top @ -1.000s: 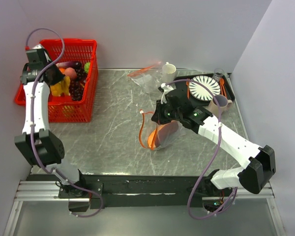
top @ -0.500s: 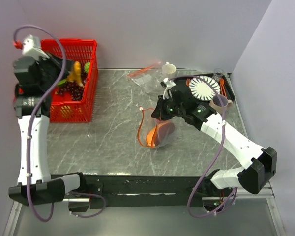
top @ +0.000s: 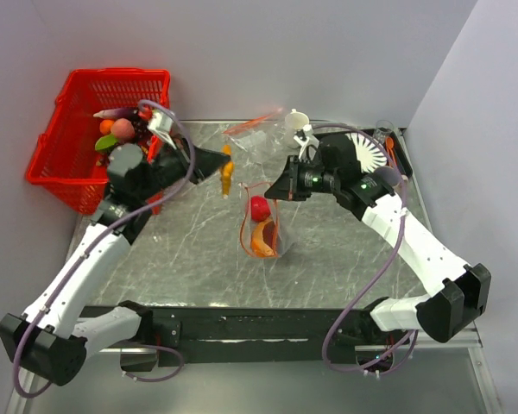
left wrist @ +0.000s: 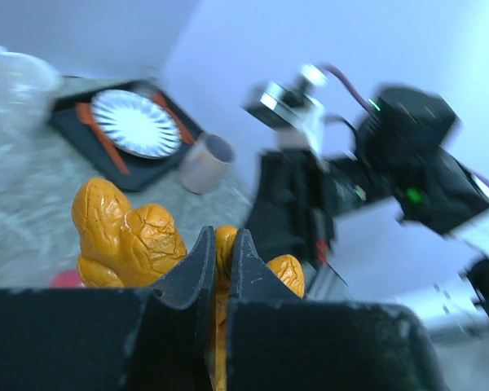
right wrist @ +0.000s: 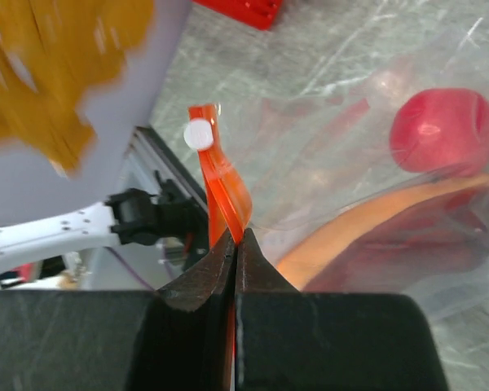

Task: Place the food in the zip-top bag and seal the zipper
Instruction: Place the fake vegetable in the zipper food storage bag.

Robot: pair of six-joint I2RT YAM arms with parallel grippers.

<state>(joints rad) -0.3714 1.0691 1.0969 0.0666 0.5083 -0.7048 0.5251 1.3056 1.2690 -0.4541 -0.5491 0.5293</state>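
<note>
Left claw [left wrist: 224,236] on yellow toy [left wrist: 122,236], right claw [right wrist: 235,236] on zipper [right wrist: 220,171]

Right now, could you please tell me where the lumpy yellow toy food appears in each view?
Top external: lumpy yellow toy food, centre, in the left gripper.
Left wrist: lower left, behind the fingertips.
Right wrist: blurred, top left.
Shared landmark: the right gripper, pinching the zipper.

1. Two grippers: left gripper [left wrist: 222,244], right gripper [right wrist: 235,243].
2. Two clear bags: zip-top bag [top: 277,235], second bag [top: 257,141].
3. Two toys inside the first: red round fruit [top: 260,208], orange-brown curved piece [top: 261,243].
4. One yellow lumpy toy [left wrist: 126,232].
5. One red basket [top: 65,116].
6. One striped plate [left wrist: 134,122].
</note>
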